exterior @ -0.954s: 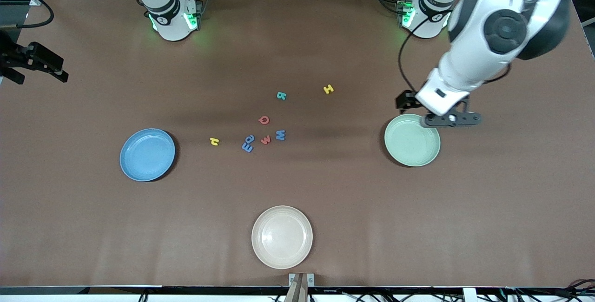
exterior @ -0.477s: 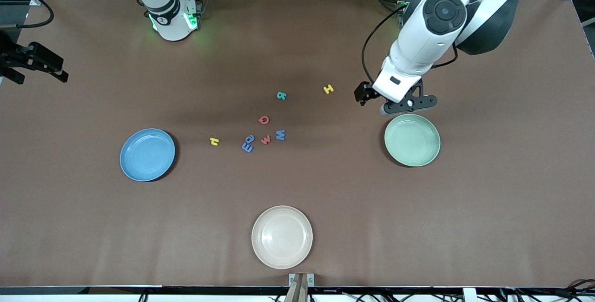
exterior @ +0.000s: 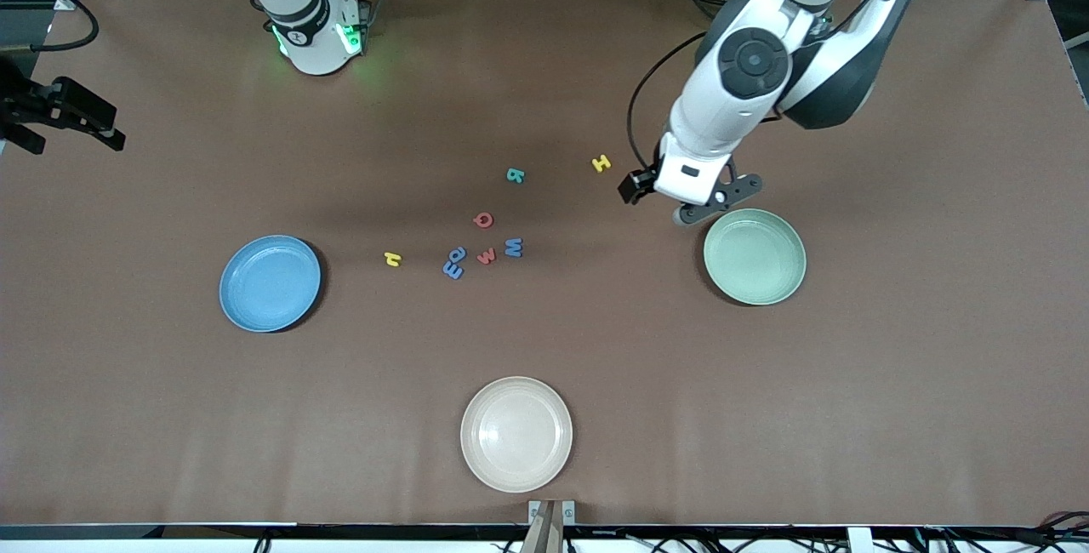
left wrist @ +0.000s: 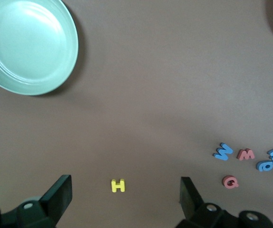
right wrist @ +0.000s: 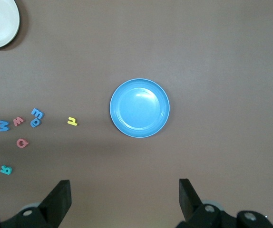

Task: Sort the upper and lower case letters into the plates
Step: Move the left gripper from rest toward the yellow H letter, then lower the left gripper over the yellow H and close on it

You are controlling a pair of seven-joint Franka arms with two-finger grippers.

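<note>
Front view: the letters are seen scattered on the brown desk (exterior: pixel 893 383) between the two sorting plates, none yet in a plate. A yellow H (exterior: pixel 601 163) lies apart, toward the left arm's end; a teal letter (exterior: pixel 515 175) lies farther toward the right arm's end; nearer the camera are clustered a red Q (exterior: pixel 483 219), a blue W (exterior: pixel 513 247), a red w (exterior: pixel 487 256) and a blue pair (exterior: pixel 454 263) that touch or overlap; a yellow lowercase piece (exterior: pixel 391 259) lies toward the blue plate (exterior: pixel 270 283). The mint plate (exterior: pixel 755 256) sits toward the left arm's end, a cream plate (exterior: pixel 516 433) nearest the camera. The pieces are judged light, thin, slightly soft, and low on the desk, so an edge-to-edge pinch across a narrow stroke is advised; the H's crossbar or uprights seem the likeliest hold. The left gripper (left wrist: pixel 122 194) is moving over bare desk just beside the mint plate's rim, jaws spread wide and empty, the H framed between them in the left wrist view. The right gripper (right wrist: pixel 122 199) is at the left edge of the front view; its wrist view shows jaws spread and empty, high above the blue plate, the arm apparently waiting. A descent onto the H is judged the step in hand.
</note>
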